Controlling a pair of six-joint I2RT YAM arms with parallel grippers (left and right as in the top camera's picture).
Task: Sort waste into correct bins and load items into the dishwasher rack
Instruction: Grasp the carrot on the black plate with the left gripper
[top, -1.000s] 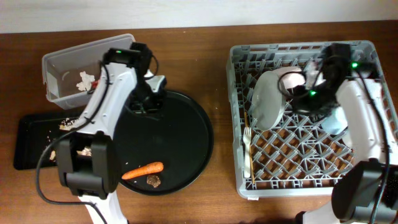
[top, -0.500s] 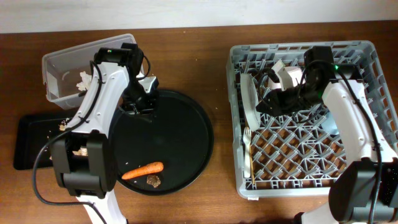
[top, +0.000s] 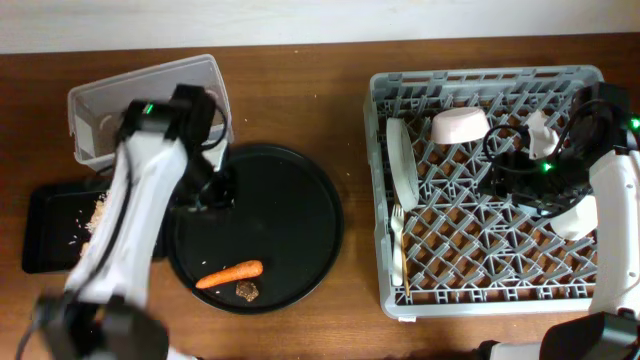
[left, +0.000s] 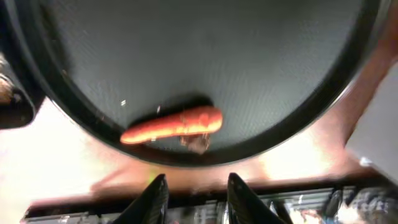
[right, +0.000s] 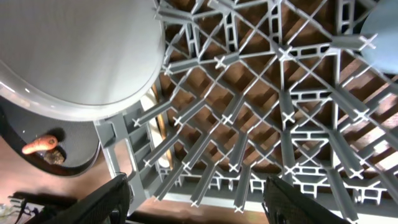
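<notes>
My left gripper (top: 213, 190) hangs over the left edge of the large round black tray (top: 290, 215), jaws a little apart and empty (left: 197, 177). A small orange carrot (top: 230, 273) (left: 174, 124) lies near the tray's front beside a brown scrap (top: 247, 290). The frosted tub (top: 100, 105) and the shallow black tray (top: 45, 240) with rice scraps (top: 98, 212) sit at far left. In the dishwasher rack (top: 480, 300), the grey plate (top: 402, 165) (right: 81, 50) stands on edge at the left, by the cream bowl (top: 460, 125) and white fork (top: 397, 245). My right gripper (top: 510, 175) (right: 196, 182) is open over the lattice.
My left arm (top: 140, 200) crosses the tub's front and the black tray's right end. The right arm (top: 600, 200) covers the rack's right side. A pale blue rim (right: 380, 31) shows at the right wrist view's top right. Bare wood (top: 355, 150) separates tray and rack.
The right gripper left the plate, now standing on edge, and drew back to the right with jaws wide. The left gripper moved left and towards the front over the round tray, jaws parting.
</notes>
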